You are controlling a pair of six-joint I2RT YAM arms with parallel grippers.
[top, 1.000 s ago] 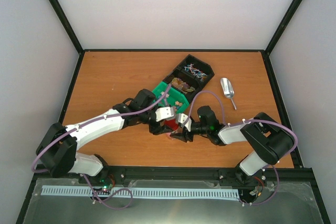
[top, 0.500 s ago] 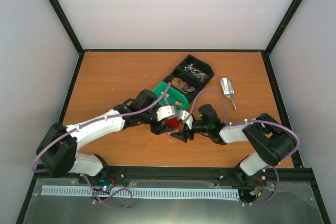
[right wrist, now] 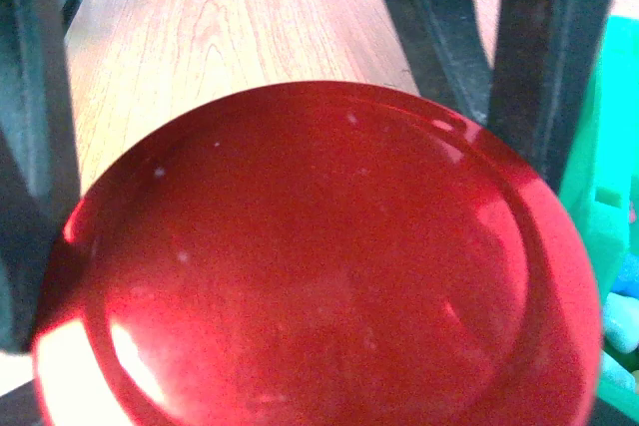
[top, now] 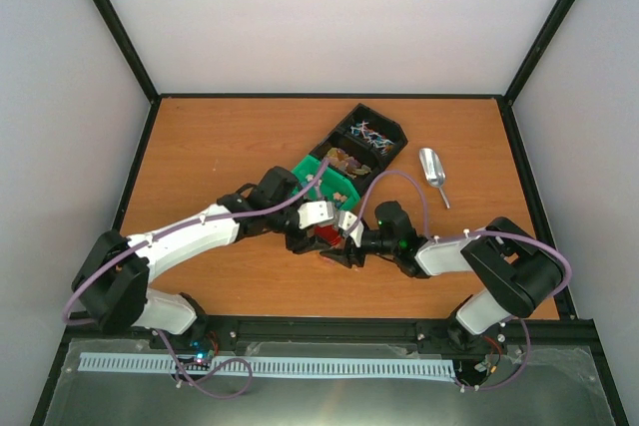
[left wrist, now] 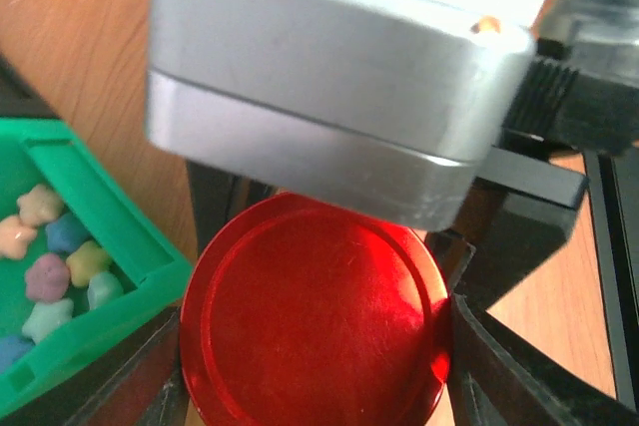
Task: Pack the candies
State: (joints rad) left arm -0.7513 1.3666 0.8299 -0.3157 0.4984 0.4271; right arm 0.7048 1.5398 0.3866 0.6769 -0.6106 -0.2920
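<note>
Left arm (top: 190, 234), right arm (top: 439, 252) at lid (left wrist: 315, 311)

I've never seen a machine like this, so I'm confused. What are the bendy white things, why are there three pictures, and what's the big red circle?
Those are two robot arms, a left arm and a right arm, bolted to a wooden table. Each one ends in a two-finger pincher called a gripper. One picture looks down from above. The other two come from little cameras on the arms' wrists, so things look huge there. On the table are a green tray with pastel candies, a black box with compartments, and a metal scoop. The big circle is a shiny red round thing, maybe a lid. The left gripper has a finger on each side of it and seems to hold it. The right gripper is close too, but I cannot tell if it grips.
</note>
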